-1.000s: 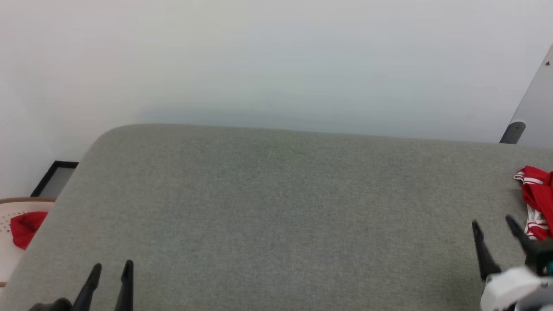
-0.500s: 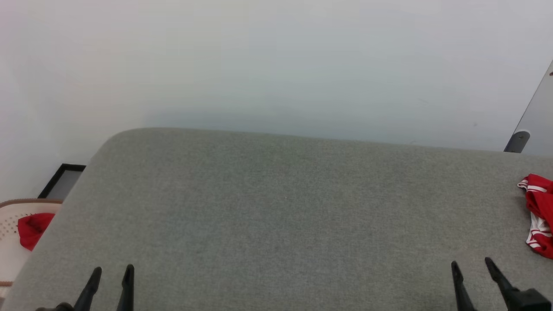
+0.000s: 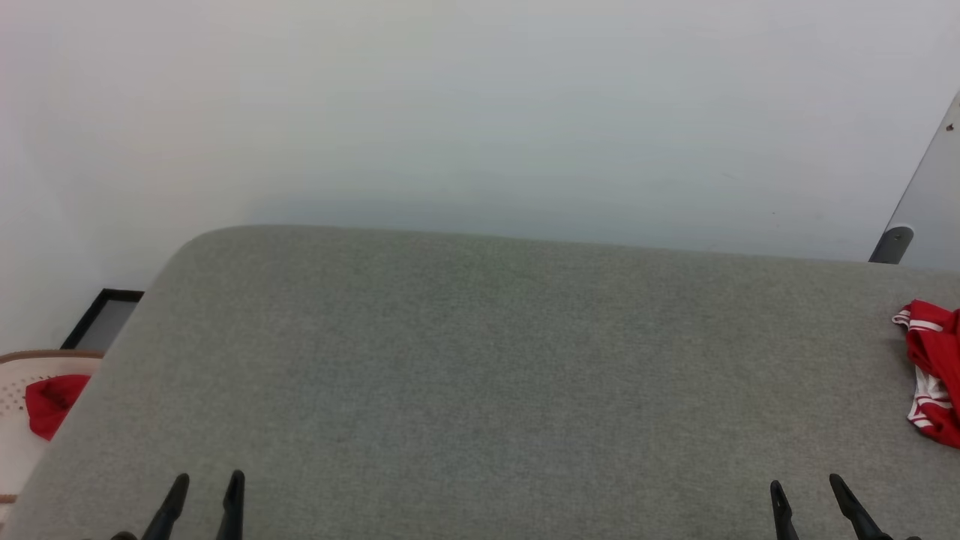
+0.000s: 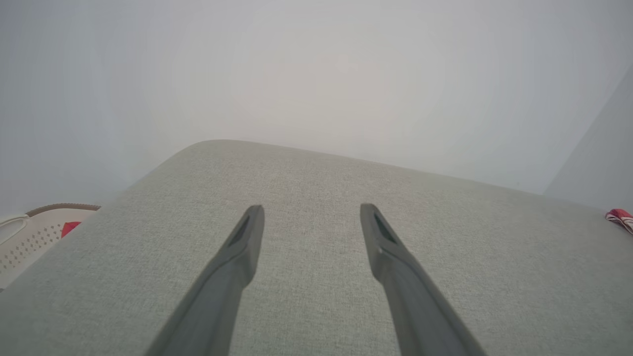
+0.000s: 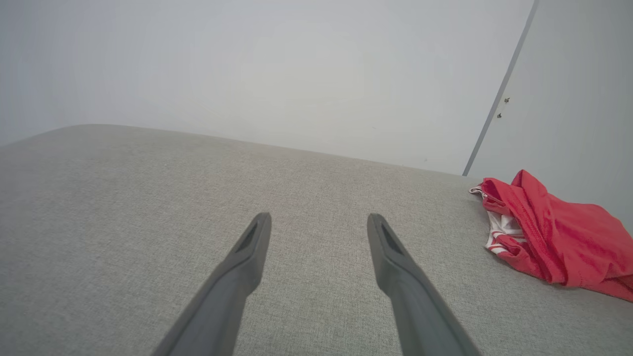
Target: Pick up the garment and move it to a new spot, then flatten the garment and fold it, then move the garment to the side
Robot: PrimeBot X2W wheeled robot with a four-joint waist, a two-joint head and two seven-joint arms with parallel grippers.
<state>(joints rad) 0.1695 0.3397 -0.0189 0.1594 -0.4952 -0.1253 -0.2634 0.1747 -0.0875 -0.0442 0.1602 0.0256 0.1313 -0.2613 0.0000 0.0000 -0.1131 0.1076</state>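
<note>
Right end effector [image 3: 803, 482] has drawn back from the garment [image 3: 934, 352], spread like the left end effector [image 3: 210, 476]; garment lies bunched at the bench's [image 3: 480, 360] right edge, awaiting pickup or set aside; any grasp should pinch a raised fold

A grey fabric surface [image 3: 480, 360] spreads before me against a plain white wall [image 3: 480, 97]. Off its left edge, a pale perforated basket [image 3: 13, 394] holds a small red cloth [image 3: 51, 401], beside a black frame [image 3: 101, 319].
</note>
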